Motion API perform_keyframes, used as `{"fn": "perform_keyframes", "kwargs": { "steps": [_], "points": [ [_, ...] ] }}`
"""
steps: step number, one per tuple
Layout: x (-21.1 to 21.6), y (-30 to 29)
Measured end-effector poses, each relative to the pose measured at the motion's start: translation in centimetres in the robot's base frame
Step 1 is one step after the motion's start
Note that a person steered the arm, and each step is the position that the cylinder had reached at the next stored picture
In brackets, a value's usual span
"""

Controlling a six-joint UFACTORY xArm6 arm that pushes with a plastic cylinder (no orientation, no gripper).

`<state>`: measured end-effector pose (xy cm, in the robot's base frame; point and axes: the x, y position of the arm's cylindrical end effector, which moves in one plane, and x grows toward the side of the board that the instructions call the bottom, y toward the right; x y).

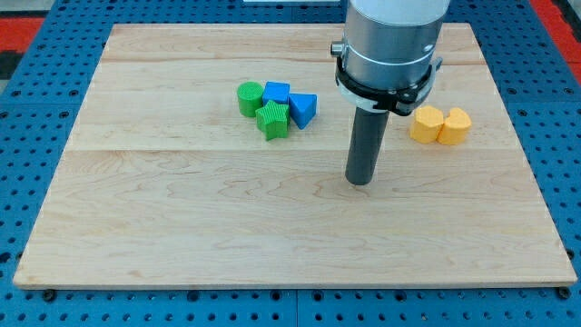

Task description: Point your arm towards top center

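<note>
My tip point(360, 181) rests on the wooden board point(182, 227), right of its centre. Two yellow blocks lie touching at the right: a yellow hexagonal block point(423, 124) and a yellow heart-shaped block point(455, 125), up and to the right of the tip. At upper centre-left is a tight cluster: a green round block point(249, 97), a green star-shaped block point(271, 119), a blue cube point(277, 93) and a blue triangular block point(303, 109). The tip touches no block.
The board lies on a blue pegboard surface point(36, 109). The arm's grey body point(392, 36) covers part of the board's top right area. Red shows at the view's top corners.
</note>
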<state>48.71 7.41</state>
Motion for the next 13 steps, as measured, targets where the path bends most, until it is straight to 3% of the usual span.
{"fn": "perform_keyframes", "kwargs": {
  "steps": [2,5,7,9,12,13],
  "points": [
    [-4.8,-2.8],
    [-5.3,-14.4],
    [-10.3,-18.2],
    [-10.6,-18.8],
    [-16.7,-18.8],
    [-16.7,-18.8]
  ]
}}
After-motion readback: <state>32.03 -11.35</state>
